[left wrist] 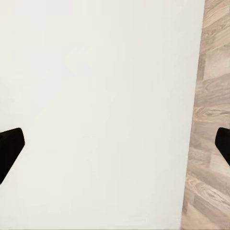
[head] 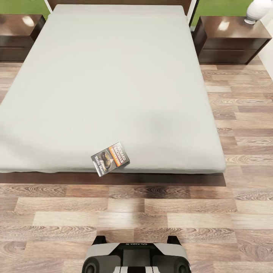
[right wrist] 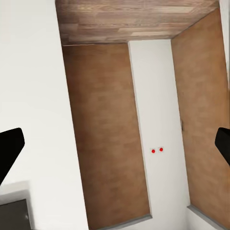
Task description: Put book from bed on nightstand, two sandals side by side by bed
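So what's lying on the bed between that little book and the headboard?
Nothing: in the head view the pale grey mattress is bare from the book, near its foot edge, up to the dark headboard.

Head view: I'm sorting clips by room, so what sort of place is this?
A bedroom: a large bed with a nightstand at either side, on a wood-plank floor.

Bare floor [head: 151, 212] fronts the bed [head: 113, 76]; a lamp [head: 258, 10] crowds the right nightstand [head: 231, 38]
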Motion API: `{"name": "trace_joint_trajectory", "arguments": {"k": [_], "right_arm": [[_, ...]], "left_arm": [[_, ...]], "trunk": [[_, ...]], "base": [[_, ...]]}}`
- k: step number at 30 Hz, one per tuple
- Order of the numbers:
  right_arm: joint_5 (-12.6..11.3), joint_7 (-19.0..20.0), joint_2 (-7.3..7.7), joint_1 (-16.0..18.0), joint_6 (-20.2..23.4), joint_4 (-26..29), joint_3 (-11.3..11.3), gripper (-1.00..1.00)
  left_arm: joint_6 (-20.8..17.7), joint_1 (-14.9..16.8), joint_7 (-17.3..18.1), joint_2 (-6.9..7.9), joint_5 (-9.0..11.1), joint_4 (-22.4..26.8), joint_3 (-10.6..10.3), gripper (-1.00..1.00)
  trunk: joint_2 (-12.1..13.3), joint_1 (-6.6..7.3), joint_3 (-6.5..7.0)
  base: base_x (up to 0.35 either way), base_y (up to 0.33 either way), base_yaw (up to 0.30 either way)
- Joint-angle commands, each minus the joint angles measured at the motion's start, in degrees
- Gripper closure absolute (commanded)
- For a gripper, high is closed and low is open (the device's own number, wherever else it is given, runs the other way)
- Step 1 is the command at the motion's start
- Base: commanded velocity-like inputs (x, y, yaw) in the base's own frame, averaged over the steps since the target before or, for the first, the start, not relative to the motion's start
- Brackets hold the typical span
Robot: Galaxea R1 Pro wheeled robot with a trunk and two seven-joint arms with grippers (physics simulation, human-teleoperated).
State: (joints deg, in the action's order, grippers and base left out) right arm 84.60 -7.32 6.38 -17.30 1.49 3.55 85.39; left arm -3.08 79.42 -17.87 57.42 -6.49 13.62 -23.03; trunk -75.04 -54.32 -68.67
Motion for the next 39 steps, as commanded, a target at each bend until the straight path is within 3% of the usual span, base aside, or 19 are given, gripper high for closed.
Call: {"name": "trace_joint_trajectory", "arguments": {"k": [1,4,5,7,8,9,12,15,16,20,25,28,29,30,35,38,39], "right_arm": [[0.60,-0.21,0.01,0.01,0.12,-0.04,0.36,-1.00],[0.54,-0.23,0.11,0.04,-0.64,0.20,0.48,-1.00],[0.54,-0.23,0.11,0.04,-0.64,0.20,0.48,-1.00],[0.50,-0.23,0.28,0.05,-1.53,0.27,0.54,-1.00],[0.46,-0.24,0.41,0.06,-2.39,0.32,0.58,-1.00],[0.46,-0.24,0.41,0.06,-2.39,0.32,0.58,-1.00],[0.43,-0.24,0.53,0.07,-3.19,0.36,0.62,-1.00],[0.41,-0.24,0.59,0.07,-3.61,0.38,0.68,-1.00],[0.41,-0.24,0.59,0.07,-3.61,0.38,0.68,-1.00],[0.40,-0.24,0.62,0.07,-3.86,0.41,0.72,-1.00],[0.40,-0.24,0.65,0.07,-3.98,0.47,0.74,-1.00],[0.39,-0.24,0.65,0.06,-4.01,0.48,0.74,-1.00],[0.39,-0.24,0.65,0.06,-4.01,0.48,0.74,-1.00],[0.39,-0.22,0.67,0.06,-4.02,0.48,0.74,-1.00],[0.39,-0.24,0.68,0.07,-4.03,0.49,0.74,-1.00],[0.44,-0.24,0.66,0.07,-4.04,0.46,0.74,-1.00],[0.44,-0.24,0.66,0.07,-4.04,0.46,0.74,-1.00]], "left_arm": [[-0.28,0.00,-0.18,0.04,-0.64,-0.04,-0.24,-1.00],[3.96,-3.53,-0.19,2.51,-1.79,-4.86,-0.32,-1.00],[3.96,-3.53,-0.19,2.51,-1.79,-4.86,-0.32,-1.00],[6.93,-6.78,-0.21,3.48,-2.22,-8.25,-0.33,-1.00],[9.17,-11.03,-0.27,4.13,-2.45,-10.43,-0.34,-1.00],[9.17,-11.03,-0.27,4.13,-2.45,-10.43,-0.34,-1.00],[11.29,-19.66,-0.41,4.76,-2.20,-12.29,-0.31,-1.00],[12.41,-29.49,-0.52,5.04,-1.06,-13.21,-0.18,-1.00],[12.41,-29.49,-0.52,5.04,-1.06,-13.21,-0.18,-1.00],[13.13,-41.13,-0.62,4.99,2.12,-13.72,0.09,-1.00],[13.49,-51.18,-0.29,4.63,4.96,-13.99,0.11,-1.00],[13.56,-57.51,-0.04,2.77,5.66,-14.07,0.06,-1.00],[13.56,-57.51,-0.04,2.77,5.66,-14.07,0.06,-1.00],[13.57,-59.92,0.01,1.65,5.82,-14.09,0.05,-1.00],[13.59,-72.74,0.13,-5.65,6.21,-14.07,-0.03,-1.00],[13.60,-79.47,0.13,-11.16,6.21,-14.04,-0.10,-1.00],[13.60,-79.47,0.13,-11.16,6.21,-14.04,-0.10,-1.00]], "trunk": [[-0.02,-0.01,-0.02],[-0.02,-0.01,-0.02],[-0.02,-0.01,-0.02],[-0.02,-0.01,-0.02],[-0.02,-0.01,-0.02],[-0.02,-0.01,-0.02],[-0.02,-0.01,-0.02],[-0.02,-0.01,-0.02],[-0.02,-0.01,-0.02],[-0.02,-0.01,-0.02],[-0.02,-0.01,-0.02],[-0.02,-0.01,-0.02],[-0.02,-0.01,-0.02],[-0.02,-0.01,-0.02],[-0.02,-0.01,-0.02],[-0.02,-0.01,-0.02],[-0.02,-0.01,-0.02]], "base": [[0.000,0.000,0.000],[0.000,0.000,0.000],[0.000,0.000,0.000],[0.000,0.000,0.000],[0.000,0.000,0.000],[0.000,0.000,0.000],[0.000,0.000,0.000],[0.000,0.000,0.000],[0.000,0.000,0.000],[0.000,0.000,0.000],[0.000,0.000,0.000],[0.000,0.000,0.000],[0.000,0.000,0.000],[0.000,0.000,0.000],[0.000,0.000,0.000],[0.000,0.000,0.000],[0.000,0.000,0.000]]}}
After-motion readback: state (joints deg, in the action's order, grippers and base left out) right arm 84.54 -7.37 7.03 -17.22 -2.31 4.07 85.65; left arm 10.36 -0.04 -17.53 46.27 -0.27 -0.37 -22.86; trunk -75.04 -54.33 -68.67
